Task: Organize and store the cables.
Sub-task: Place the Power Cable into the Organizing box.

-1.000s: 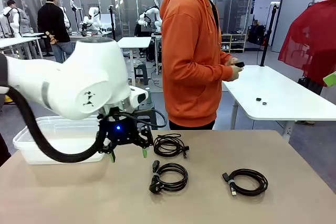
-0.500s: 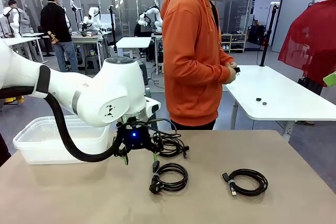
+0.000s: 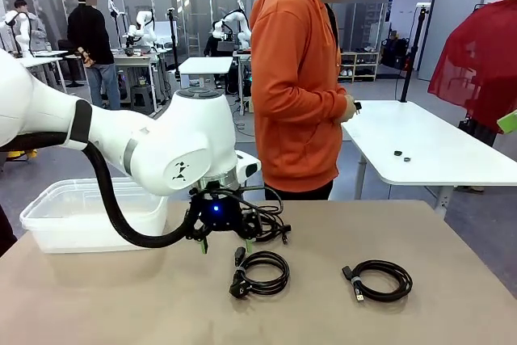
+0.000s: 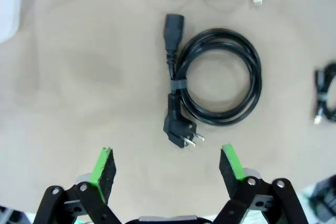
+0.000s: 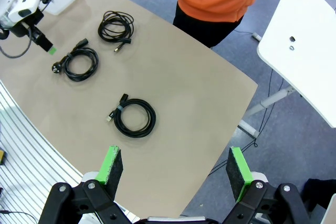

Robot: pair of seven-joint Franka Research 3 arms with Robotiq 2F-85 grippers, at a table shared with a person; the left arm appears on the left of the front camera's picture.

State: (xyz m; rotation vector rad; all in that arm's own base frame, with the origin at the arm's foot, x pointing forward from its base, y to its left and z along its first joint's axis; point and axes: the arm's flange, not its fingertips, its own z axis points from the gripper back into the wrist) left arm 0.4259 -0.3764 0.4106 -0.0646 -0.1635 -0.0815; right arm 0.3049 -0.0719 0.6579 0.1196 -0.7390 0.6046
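Three black cables lie coiled on the tan table (image 3: 452,240), each apart from the others. The middle coil (image 4: 178,84) is bound with a tie and ends in a pronged power plug. The far coil (image 3: 278,222) lies beyond it, toward the person (image 3: 295,78) in an orange hoodie, and the right-hand coil (image 3: 402,282) lies off to the right. The left gripper (image 3: 226,244) hangs low, in front of the far coil's left part. Its green-padded jaws are spread wide with nothing between them, and the middle coil's plug lies just ahead of the fingertips. A clear plastic bin (image 3: 48,216) sits at the table's left end. The right gripper (image 5: 176,169) is high over the table, also wide open and empty.
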